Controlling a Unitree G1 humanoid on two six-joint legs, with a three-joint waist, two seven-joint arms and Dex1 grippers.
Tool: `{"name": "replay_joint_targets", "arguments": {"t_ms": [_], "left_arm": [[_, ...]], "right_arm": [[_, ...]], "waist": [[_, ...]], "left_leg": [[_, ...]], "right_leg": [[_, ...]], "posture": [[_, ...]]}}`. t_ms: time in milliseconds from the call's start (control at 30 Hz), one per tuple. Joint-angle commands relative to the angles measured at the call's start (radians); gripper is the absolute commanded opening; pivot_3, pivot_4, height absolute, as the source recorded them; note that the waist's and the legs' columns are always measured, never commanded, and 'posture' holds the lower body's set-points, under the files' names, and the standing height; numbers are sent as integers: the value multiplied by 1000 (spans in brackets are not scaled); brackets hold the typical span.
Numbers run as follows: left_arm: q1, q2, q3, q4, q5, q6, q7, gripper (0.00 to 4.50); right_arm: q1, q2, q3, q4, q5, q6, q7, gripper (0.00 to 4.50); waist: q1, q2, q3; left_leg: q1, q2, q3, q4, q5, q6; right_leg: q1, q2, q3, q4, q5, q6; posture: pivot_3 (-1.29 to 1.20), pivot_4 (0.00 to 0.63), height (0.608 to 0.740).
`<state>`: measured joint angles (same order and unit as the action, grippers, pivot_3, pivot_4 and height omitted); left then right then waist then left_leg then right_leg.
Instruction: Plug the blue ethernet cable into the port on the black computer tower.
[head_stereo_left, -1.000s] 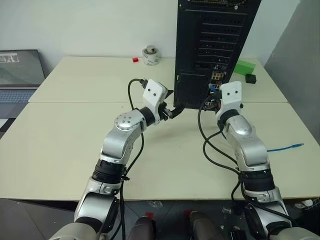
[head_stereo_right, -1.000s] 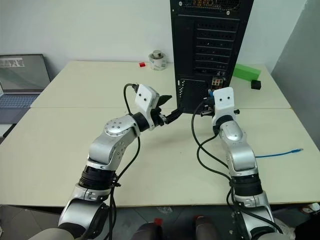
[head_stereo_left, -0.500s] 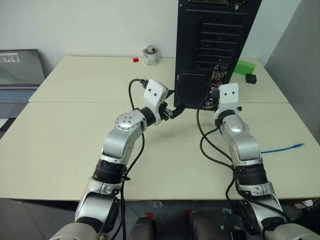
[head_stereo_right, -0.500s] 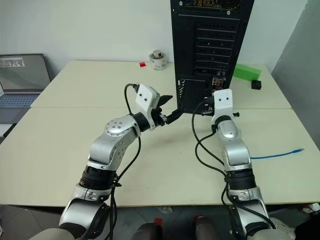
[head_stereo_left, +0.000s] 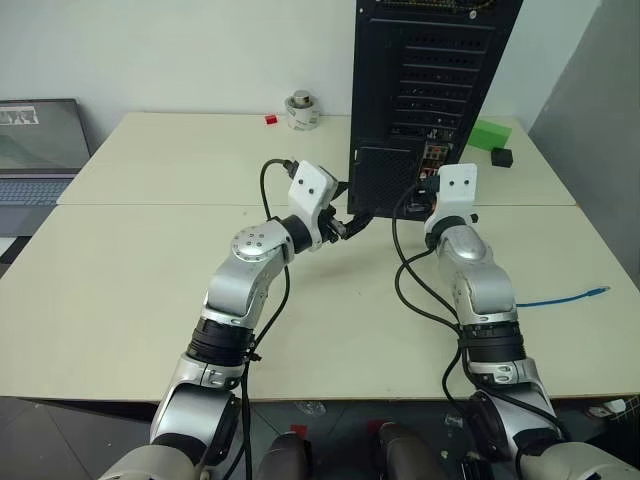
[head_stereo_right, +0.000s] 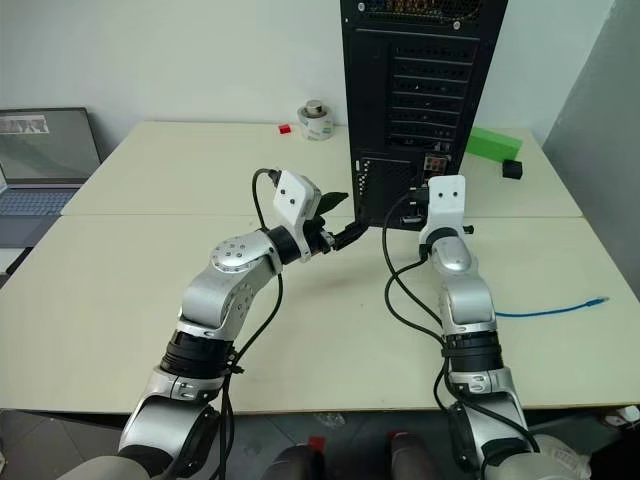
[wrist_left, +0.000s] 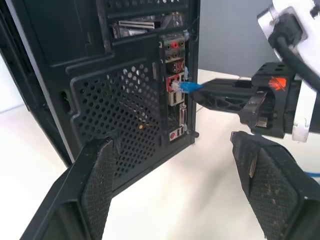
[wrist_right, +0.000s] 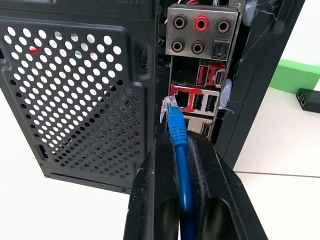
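Pale tabletop (head_stereo_left: 150, 250) carries the black computer tower (head_stereo_left: 430, 70) at its far edge, and in the head views the right gripper (head_stereo_right: 412, 213) has crept closer to the port strip than a second ago, its arm straighter. Left gripper (head_stereo_left: 352, 222) hangs spread wide beside the tower's lower corner, holding nothing. From the left wrist, the plug now sits right at the red-framed port. From the right wrist, the black fingers (wrist_right: 155, 200) clamp the blue ethernet cable (wrist_right: 179, 150), its clear plug just left of the socket; insertion looks near but needs a small sideways correction
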<state>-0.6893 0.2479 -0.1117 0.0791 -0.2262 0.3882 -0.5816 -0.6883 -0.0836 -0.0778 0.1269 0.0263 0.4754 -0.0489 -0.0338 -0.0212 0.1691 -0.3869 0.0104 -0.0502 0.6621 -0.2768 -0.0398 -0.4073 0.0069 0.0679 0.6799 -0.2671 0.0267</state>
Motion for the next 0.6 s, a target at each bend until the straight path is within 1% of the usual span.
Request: {"name": "replay_joint_targets", "arguments": {"t_ms": [33,600], "left_arm": [[-44,-9,-7,23,12,-61,-26,3718],[-59,-9,-8,64,27,-96,-58,3718]], "right_arm": [[-35,11,-21,-15,15,-21,-15,0],[-74,46,-49,42,36,-33,-63,0]], "waist": [[0,0,0],[-1,0,0]], "left_leg": [[0,0,0,0,0,0],[-1,0,0,0,0,0]], "right_leg": [[0,0,0,0,0,0],[-1,0,0,0,0,0]], "posture": [[0,150,740],[0,150,740]]}}
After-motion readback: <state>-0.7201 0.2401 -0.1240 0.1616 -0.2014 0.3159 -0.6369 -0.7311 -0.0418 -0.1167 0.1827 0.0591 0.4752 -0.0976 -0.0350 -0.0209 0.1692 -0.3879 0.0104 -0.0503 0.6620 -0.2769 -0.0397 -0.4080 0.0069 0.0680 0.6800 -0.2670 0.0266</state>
